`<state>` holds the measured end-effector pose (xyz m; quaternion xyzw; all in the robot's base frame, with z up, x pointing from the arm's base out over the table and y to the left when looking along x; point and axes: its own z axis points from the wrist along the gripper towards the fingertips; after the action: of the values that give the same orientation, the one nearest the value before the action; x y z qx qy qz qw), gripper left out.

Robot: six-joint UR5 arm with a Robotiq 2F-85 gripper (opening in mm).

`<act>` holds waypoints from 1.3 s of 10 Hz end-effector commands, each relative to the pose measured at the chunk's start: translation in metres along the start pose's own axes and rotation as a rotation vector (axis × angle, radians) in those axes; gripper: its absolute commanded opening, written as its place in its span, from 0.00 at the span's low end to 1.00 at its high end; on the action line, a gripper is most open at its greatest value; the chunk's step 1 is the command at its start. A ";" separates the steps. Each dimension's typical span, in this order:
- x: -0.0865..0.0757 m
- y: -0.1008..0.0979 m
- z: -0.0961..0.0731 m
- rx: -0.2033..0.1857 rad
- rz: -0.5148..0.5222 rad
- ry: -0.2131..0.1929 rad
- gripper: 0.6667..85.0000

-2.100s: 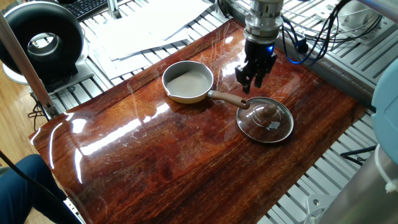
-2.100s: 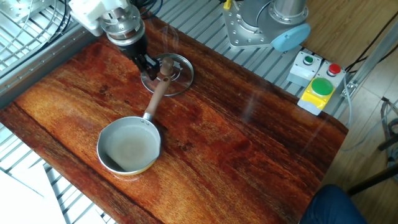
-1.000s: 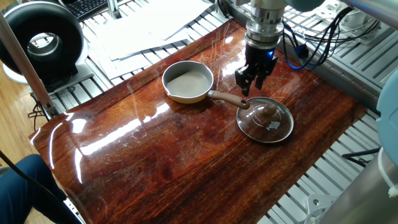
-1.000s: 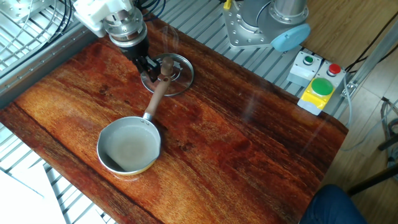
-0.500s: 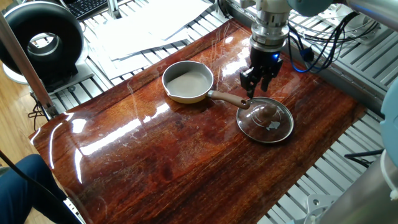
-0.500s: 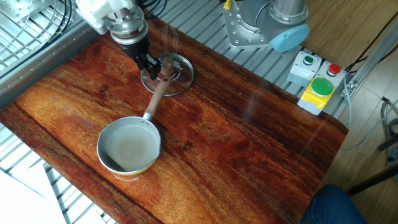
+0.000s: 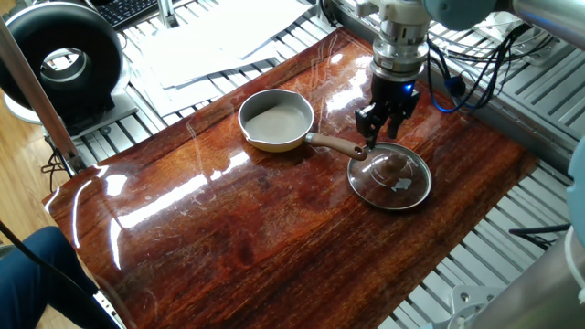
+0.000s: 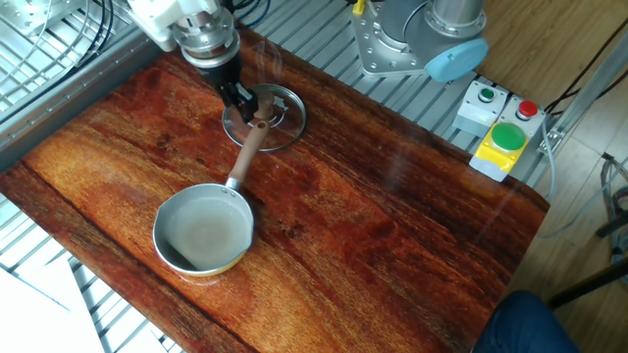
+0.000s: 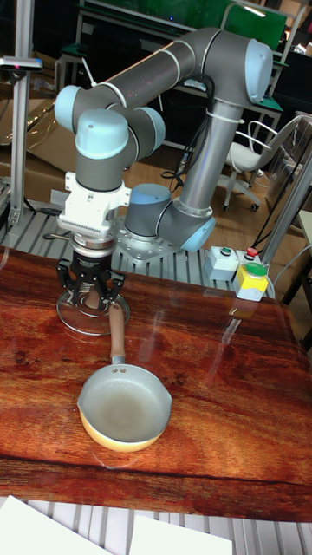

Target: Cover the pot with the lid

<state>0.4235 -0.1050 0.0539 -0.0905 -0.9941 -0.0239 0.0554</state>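
Observation:
The cream-yellow pot (image 7: 276, 121) stands uncovered on the wooden table, its long handle (image 7: 336, 143) pointing toward the lid. The glass lid (image 7: 390, 179) with its brown knob (image 7: 392, 164) lies flat on the table just past the handle's end. My gripper (image 7: 377, 137) hangs open and empty just above the lid's edge nearest the handle, a little short of the knob. From the other side, the gripper (image 8: 249, 104) hides part of the lid (image 8: 280, 118), and the pot (image 8: 203, 232) sits nearer. In the tall view the gripper (image 9: 90, 298) is over the lid (image 9: 89, 316), behind the pot (image 9: 124, 408).
A yellow box with a green button (image 8: 505, 139) and the arm's base (image 8: 422, 39) stand at one table edge. A round black device (image 7: 64, 53) and white papers (image 7: 219, 37) lie beyond the opposite side. A person's blue leg (image 7: 37, 274) is near a corner.
The open gripper has shifted sideways from over the handle's end toward the lid and slightly lower. Pot and lid have not moved.

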 end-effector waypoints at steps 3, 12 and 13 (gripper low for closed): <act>0.016 0.006 0.007 -0.008 0.048 -0.008 0.61; 0.033 0.000 0.016 0.025 0.016 0.016 0.43; 0.032 -0.001 0.017 0.029 0.012 0.013 0.42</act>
<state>0.3900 -0.1008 0.0410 -0.0989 -0.9930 -0.0076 0.0636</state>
